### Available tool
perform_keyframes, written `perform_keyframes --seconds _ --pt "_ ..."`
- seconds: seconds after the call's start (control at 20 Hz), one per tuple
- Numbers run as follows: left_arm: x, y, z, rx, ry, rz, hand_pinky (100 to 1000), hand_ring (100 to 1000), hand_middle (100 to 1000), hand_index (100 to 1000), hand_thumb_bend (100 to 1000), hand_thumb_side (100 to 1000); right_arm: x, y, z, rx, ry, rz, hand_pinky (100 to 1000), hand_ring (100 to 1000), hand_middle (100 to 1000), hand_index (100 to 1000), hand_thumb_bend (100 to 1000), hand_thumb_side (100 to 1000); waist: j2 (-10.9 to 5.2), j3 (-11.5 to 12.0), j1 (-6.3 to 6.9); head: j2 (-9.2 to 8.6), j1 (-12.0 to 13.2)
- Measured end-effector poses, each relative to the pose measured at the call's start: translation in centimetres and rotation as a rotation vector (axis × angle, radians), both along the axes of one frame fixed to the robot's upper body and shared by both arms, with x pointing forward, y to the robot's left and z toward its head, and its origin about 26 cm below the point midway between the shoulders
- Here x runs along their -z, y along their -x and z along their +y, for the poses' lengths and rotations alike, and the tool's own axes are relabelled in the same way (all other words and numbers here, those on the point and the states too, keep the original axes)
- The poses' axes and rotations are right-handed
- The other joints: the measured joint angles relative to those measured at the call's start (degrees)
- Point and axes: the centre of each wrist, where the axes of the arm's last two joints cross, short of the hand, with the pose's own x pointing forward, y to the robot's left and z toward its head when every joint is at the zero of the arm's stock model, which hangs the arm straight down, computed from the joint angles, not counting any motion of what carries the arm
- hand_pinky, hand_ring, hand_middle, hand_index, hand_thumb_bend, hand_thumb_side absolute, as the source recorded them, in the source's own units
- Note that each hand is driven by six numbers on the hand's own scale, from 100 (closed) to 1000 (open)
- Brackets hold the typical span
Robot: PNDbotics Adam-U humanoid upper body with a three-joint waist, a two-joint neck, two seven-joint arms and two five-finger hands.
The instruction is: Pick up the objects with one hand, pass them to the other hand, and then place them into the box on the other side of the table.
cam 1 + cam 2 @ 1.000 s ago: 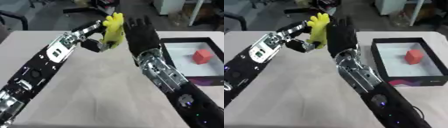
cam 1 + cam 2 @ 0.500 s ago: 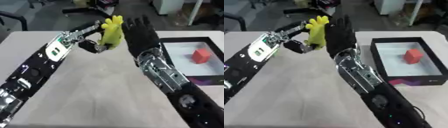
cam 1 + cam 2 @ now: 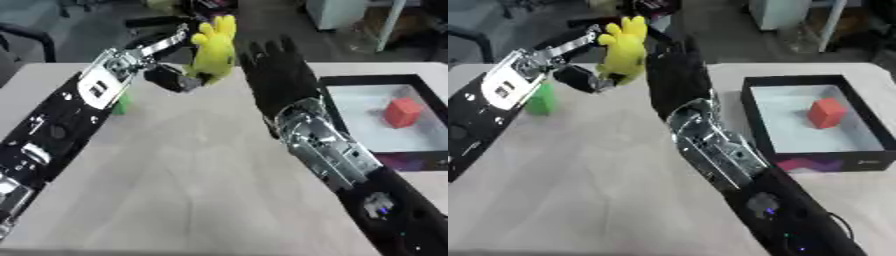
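Left hand [image 3: 175, 75] clamps soft yellow plush toy [image 3: 214, 47]; right hand [image 3: 276, 75], fingers straight, should close before left releases.

Yellow soft toy [image 3: 213, 49] upright, held above table's far edge; black box [image 3: 756, 120] at right edge holds 1 red block [image 3: 827, 112]; green object [image 3: 541, 100] near left edge.

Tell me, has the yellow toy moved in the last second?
Barely. The yellow toy stays raised in the left hand beside the right hand, left of the box.
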Motion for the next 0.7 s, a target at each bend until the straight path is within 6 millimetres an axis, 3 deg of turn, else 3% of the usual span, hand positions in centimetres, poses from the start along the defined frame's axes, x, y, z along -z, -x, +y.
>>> perform_keyframes --seconds 0.35,0.7 --pt "1.0 0.2 -2.1 0.056 -0.013 0.020 639 426 357 432 131 183 -1.2 0.6 0.1 -0.028 0.039 -0.036 1000 939 949 944 451 100 -0.05 0.02 0.00 -0.02 0.31" --pt "1.7 0.1 -2.2 0.051 -0.017 0.039 637 424 356 430 128 187 -2.3 0.8 -0.3 -0.109 0.052 -0.092 1000 936 936 931 462 100 -0.05 0.02 0.10 -0.04 0.20"
